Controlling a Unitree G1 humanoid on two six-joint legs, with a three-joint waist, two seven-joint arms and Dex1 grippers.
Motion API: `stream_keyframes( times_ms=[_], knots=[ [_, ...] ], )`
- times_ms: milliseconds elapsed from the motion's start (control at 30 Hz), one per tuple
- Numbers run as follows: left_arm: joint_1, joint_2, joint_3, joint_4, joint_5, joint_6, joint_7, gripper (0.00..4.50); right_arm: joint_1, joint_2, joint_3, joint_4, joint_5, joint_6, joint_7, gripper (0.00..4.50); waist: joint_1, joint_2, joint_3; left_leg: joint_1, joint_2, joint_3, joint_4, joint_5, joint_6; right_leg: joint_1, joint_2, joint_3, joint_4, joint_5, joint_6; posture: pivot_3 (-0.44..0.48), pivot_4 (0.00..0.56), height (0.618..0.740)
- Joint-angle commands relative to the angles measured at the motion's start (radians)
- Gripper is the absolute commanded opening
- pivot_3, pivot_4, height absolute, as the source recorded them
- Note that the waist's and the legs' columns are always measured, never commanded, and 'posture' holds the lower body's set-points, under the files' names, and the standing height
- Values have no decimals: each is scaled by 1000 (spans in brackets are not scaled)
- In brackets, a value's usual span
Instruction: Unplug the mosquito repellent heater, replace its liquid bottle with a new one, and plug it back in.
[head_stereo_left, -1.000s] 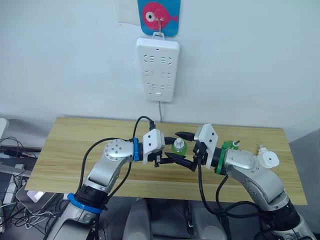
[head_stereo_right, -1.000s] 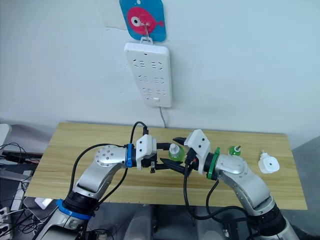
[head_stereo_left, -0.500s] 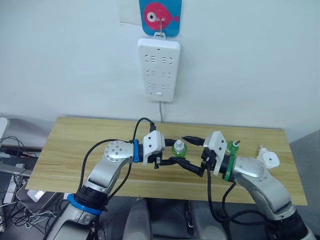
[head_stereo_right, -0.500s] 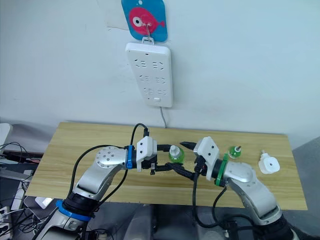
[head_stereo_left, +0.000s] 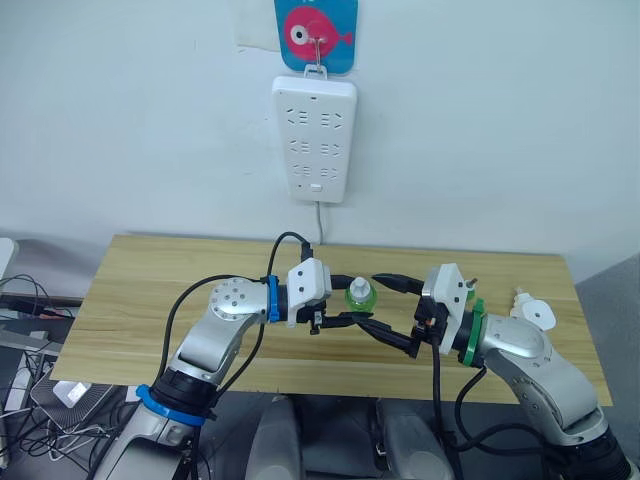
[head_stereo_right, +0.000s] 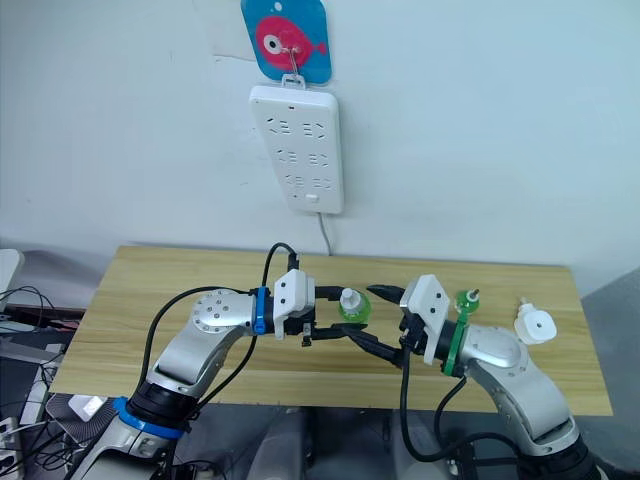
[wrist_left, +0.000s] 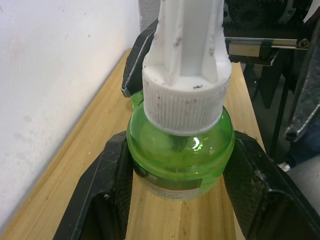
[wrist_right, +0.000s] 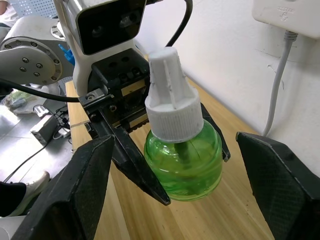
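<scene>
At frame centre, the left gripper (head_stereo_left: 352, 302) pinches the new one (head_stereo_left: 359, 296) by its green body, cap up (long axis vertical), above the tabletop (head_stereo_left: 150, 290). The right gripper (head_stereo_left: 398, 315) faces it with jaws spread wide, 1 on each side, not touching. The right arm must close on the cap.

the two eye views look forward and down from the head, standing back enough to take in the whole wooden counter (head_stereo_left: 150, 290), the wall and the white power strip (head_stereo_left: 315, 140); they share the same scene, slightly offset sideways. the left wrist view sits very close, looking along its end effector (wrist_left: 177, 170) at the capped green bottle (wrist_left: 180, 150), with the wall alongside. the right wrist view faces the opposite way, close on the same bottle (wrist_right: 182, 155), and takes in the left end effector (wrist_right: 165, 155) behind it.
</scene>
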Motion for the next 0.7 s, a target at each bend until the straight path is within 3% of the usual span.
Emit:
stream_keyframes(
  times_ms=[33,133,300,700],
  knots=[
    [3,-2,2,-21,-11,-15,-6,2204,-10,14,-29,-4,22,-37,13,4061,0,0,0,0,0,0,0,0,0,0,0,0,0,0,0,-107,256,740],
    [6,-2,2,-23,-11,-13,-5,2204,-21,21,-44,-1,39,-37,20,3469,0,0,0,0,0,0,0,0,0,0,0,0,0,0,0,-107,262,740],
    [11,-2,1,-24,-10,-13,-3,2204,-7,-2,-44,2,41,-56,64,1808,0,0,0,0,0,0,0,0,0,0,0,0,0,0,0,-111,262,740],
    [1,-6,0,-11,-8,-17,-6,2204,6,-3,-29,21,21,-109,86,1808,0,0,0,0,0,0,0,0,0,0,0,0,0,0,0,-116,262,740]
  ],
)
